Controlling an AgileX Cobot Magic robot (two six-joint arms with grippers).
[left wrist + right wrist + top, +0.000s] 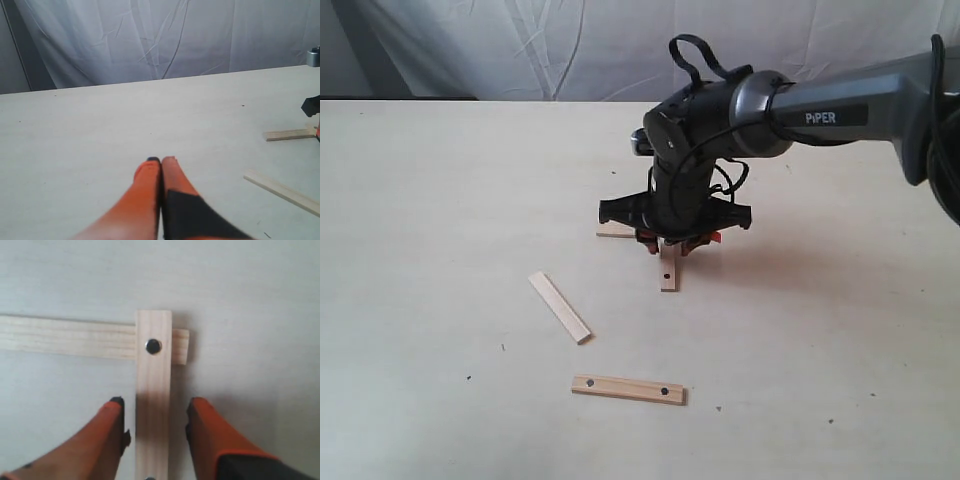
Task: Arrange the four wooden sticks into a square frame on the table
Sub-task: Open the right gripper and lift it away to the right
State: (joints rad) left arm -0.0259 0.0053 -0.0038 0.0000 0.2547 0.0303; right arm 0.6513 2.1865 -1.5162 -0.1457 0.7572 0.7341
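Observation:
My right gripper (671, 240) (155, 407) hangs open over the table (440, 200), its orange fingers (112, 430) straddling a holed stick (153, 385) (668, 272) with a gap on each side. That stick's far end lies across the end of a plain stick (65, 337) (615, 232), making one corner. A second plain stick (560, 307) (282, 189) lies slanted to the left. The other holed stick (628, 389) rests near the front. My left gripper (161, 161) is shut on nothing, high above bare table, and is outside the exterior view.
The right arm (820, 110) reaches in from the right edge. A white cloth backdrop (570, 45) hangs behind the table's far edge. In the left wrist view the corner's plain stick (290, 134) shows at the right, beside dark parts of the right gripper (311, 106).

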